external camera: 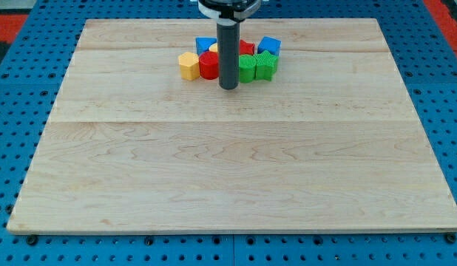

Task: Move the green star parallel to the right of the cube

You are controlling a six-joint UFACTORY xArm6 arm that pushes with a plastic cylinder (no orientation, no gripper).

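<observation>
From the view's left, a yellow hexagonal block (188, 66) and a red round block (208, 66) crowd together on the pale wooden board (228, 162). My tip (228, 86) stands just below the cluster; there is no gripper. Right of it sit the green star (247, 68) and green round block (266, 65), touching, likely awaiting separation.

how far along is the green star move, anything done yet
Little looks done. The green star sits packed in the cluster at the view's top, just below the blue cube. In hand: my tip is just left of the green round block. Left: working it round to the cube's right.
</observation>
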